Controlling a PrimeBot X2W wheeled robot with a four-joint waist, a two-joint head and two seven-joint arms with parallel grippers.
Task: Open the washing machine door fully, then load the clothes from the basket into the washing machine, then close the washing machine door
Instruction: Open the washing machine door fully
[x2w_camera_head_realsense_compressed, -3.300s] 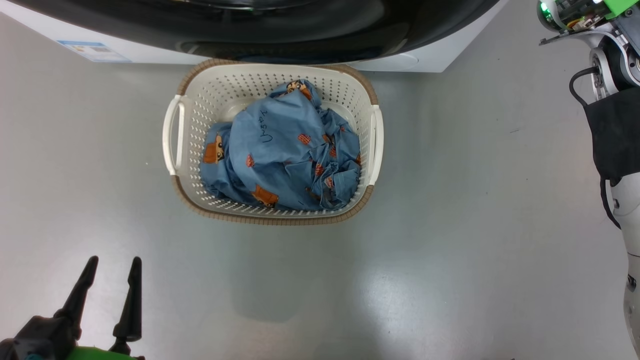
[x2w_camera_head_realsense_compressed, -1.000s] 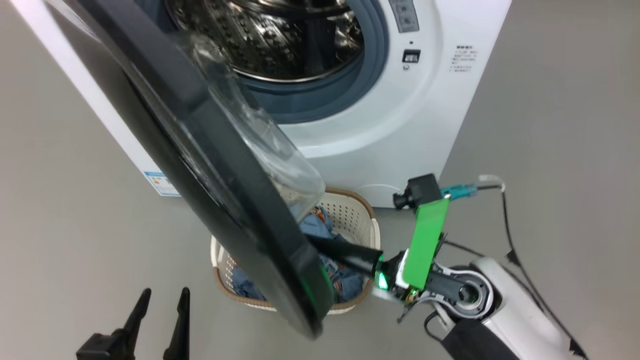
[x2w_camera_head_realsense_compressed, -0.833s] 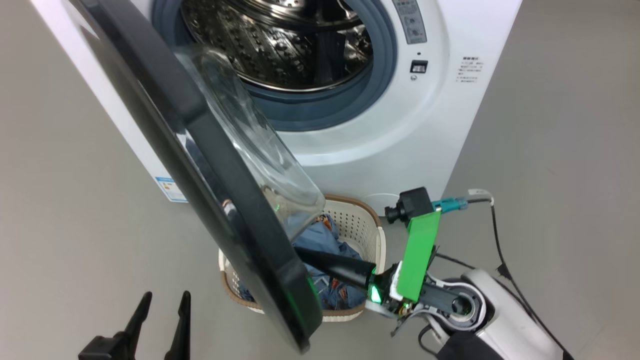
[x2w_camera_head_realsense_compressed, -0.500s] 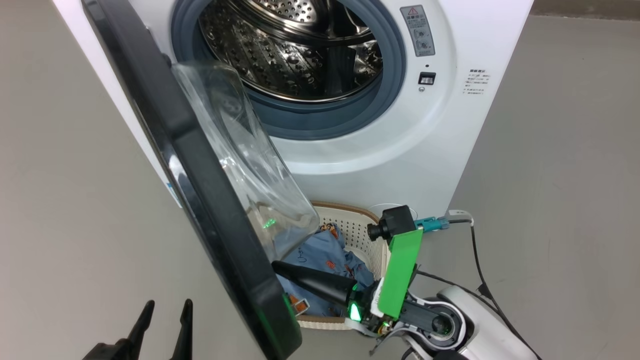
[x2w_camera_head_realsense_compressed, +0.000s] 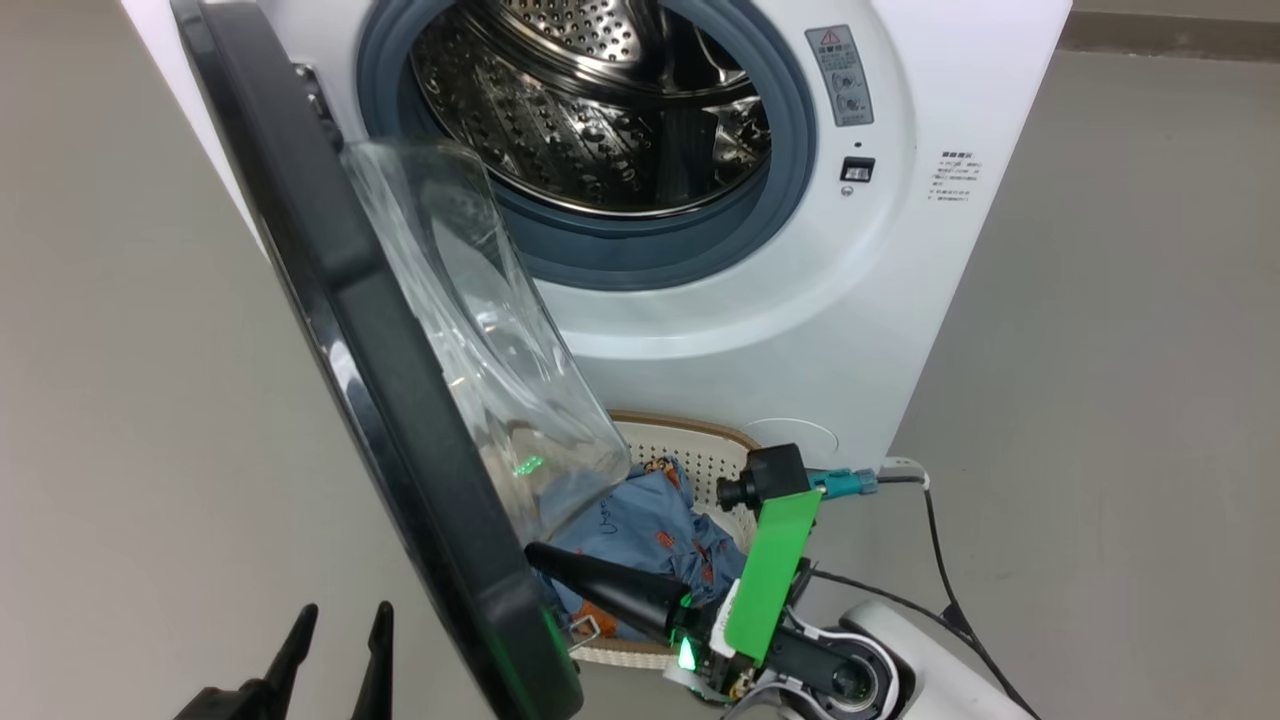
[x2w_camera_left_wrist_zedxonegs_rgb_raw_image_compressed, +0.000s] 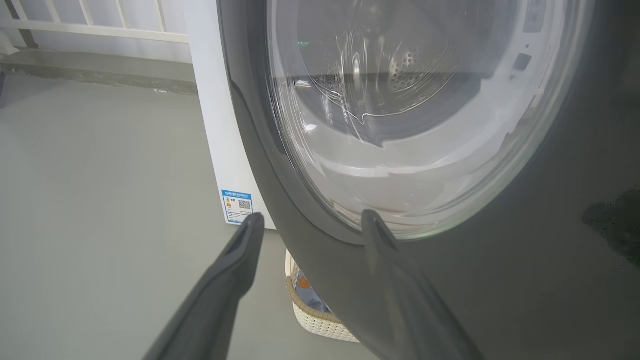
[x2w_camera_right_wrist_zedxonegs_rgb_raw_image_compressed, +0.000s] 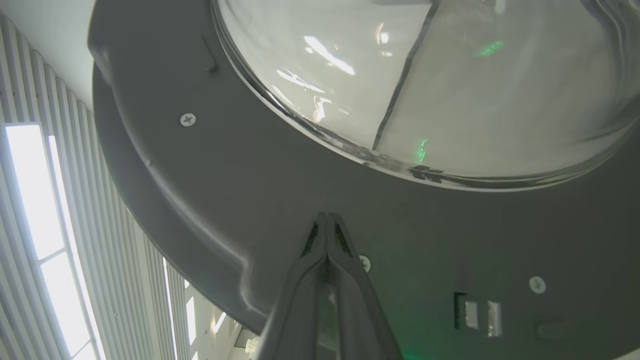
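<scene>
The washing machine (x2w_camera_head_realsense_compressed: 900, 250) stands with its steel drum (x2w_camera_head_realsense_compressed: 600, 100) exposed. The washing machine door (x2w_camera_head_realsense_compressed: 330, 260) swings out toward me, its glass bowl (x2w_camera_head_realsense_compressed: 480, 330) facing the drum. My right gripper (x2w_camera_head_realsense_compressed: 537, 553) is shut, and its tip rests against the door's inner rim (x2w_camera_right_wrist_zedxonegs_rgb_raw_image_compressed: 250, 200) just below the glass, as the right wrist view shows (x2w_camera_right_wrist_zedxonegs_rgb_raw_image_compressed: 327, 218). The basket (x2w_camera_head_realsense_compressed: 700, 445) sits on the floor under the door, with the clothes (x2w_camera_head_realsense_compressed: 640, 530) inside it. My left gripper (x2w_camera_head_realsense_compressed: 344, 612) hangs open and empty on the door's outer side (x2w_camera_left_wrist_zedxonegs_rgb_raw_image_compressed: 311, 219), short of its black rim (x2w_camera_left_wrist_zedxonegs_rgb_raw_image_compressed: 500, 280).
Grey floor lies open to the left and right of the machine. A black cable (x2w_camera_head_realsense_compressed: 940, 590) trails from my right wrist. A blue label (x2w_camera_left_wrist_zedxonegs_rgb_raw_image_compressed: 237, 205) marks the machine's lower corner, and the basket's edge (x2w_camera_left_wrist_zedxonegs_rgb_raw_image_compressed: 312, 315) peeks out below the door.
The head view has risen from the basket to the machine front. The door has swung further out from the drum with the shut right gripper on its inner rim. The left gripper stays open.
</scene>
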